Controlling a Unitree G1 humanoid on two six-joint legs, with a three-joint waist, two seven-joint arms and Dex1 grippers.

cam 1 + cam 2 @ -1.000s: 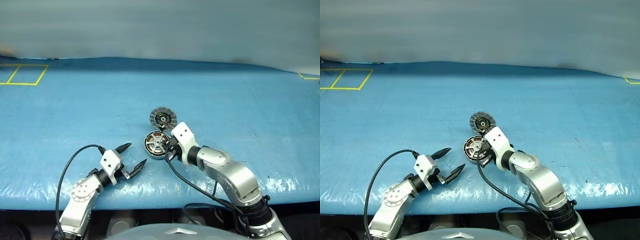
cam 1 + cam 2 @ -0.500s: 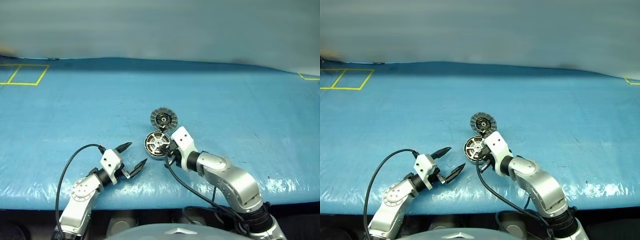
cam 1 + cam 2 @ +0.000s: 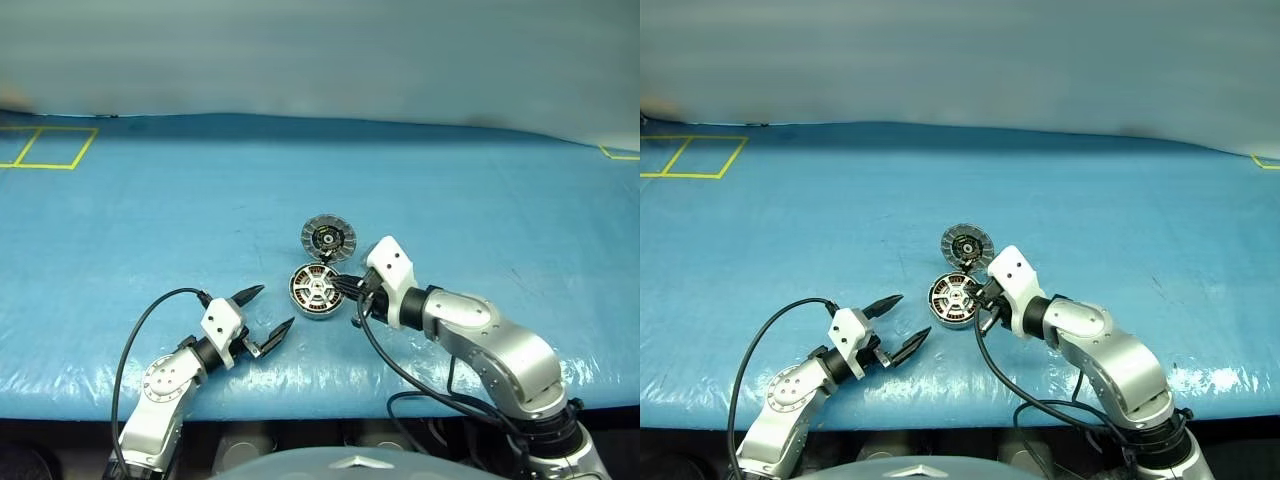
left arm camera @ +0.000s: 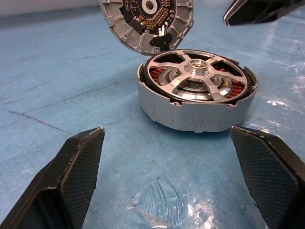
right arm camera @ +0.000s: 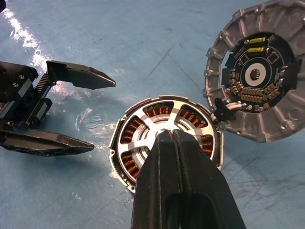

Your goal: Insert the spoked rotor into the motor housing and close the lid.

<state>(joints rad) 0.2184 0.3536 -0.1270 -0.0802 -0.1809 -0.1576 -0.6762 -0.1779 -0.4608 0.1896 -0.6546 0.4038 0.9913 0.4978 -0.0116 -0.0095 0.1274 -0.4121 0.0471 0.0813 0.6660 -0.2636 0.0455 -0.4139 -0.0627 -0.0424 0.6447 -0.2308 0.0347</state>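
Observation:
The motor housing (image 4: 190, 112) stands on the blue table, a round silver cup. The spoked rotor (image 4: 196, 71) sits inside it, its silver spokes lying over the copper windings. The lid (image 5: 257, 76) is tilted open behind the housing, joined at its edge, with its black circuit face showing. My right gripper (image 3: 351, 289) is shut on nothing and hovers just right of the housing; in the right wrist view its tips (image 5: 172, 133) hang above the rotor hub. My left gripper (image 3: 269, 308) is open, low and to the housing's front left. Its fingers (image 4: 76, 167) frame the housing from a short way off.
Blue sheeting covers the whole table (image 3: 480, 200). Yellow tape squares (image 3: 45, 148) lie at the far left and a yellow corner mark (image 3: 618, 153) at the far right. The table's front edge (image 3: 330, 400) runs under both arms.
My right gripper has lifted and drawn off to the right, away from the housing's rim, staying shut. The rotor now shows whole inside the housing. The left arm has not moved.

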